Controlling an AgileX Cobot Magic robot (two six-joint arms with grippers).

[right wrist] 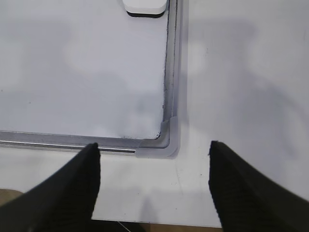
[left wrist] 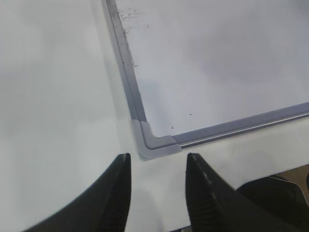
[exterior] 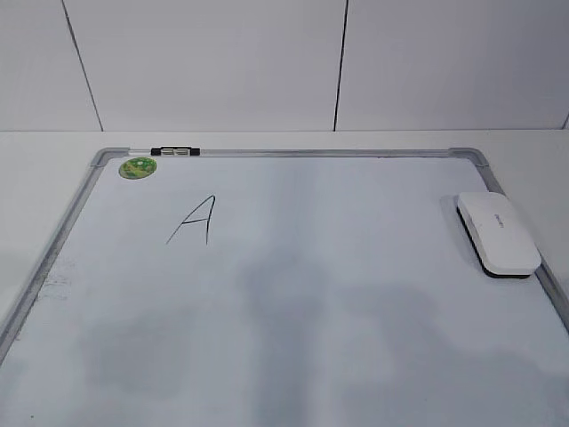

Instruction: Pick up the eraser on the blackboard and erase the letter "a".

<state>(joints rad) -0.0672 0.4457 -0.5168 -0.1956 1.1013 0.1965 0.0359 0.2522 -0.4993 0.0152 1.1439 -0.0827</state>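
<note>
The blackboard [exterior: 311, 153] is a white board with a grey frame, lying flat on the table. The white eraser [exterior: 498, 234] rests on its right side next to the frame; its near end shows at the top of the right wrist view [right wrist: 145, 7]. No small lowercase "a" shows in any view; the only writing is a tall angular capital "A" [exterior: 197, 221]. My left gripper [left wrist: 158, 162] is open and empty above the table at the board's near left corner [left wrist: 154, 142]. My right gripper [right wrist: 154, 144] is wide open and empty at the near right corner [right wrist: 161, 145]. Neither gripper shows in the exterior view.
A round green sticker [exterior: 138, 166] sits at the board's far left corner. A small black-and-silver clip [exterior: 175, 152] is on the far frame. The white table's front edge runs just below both grippers. A white wall stands behind the table.
</note>
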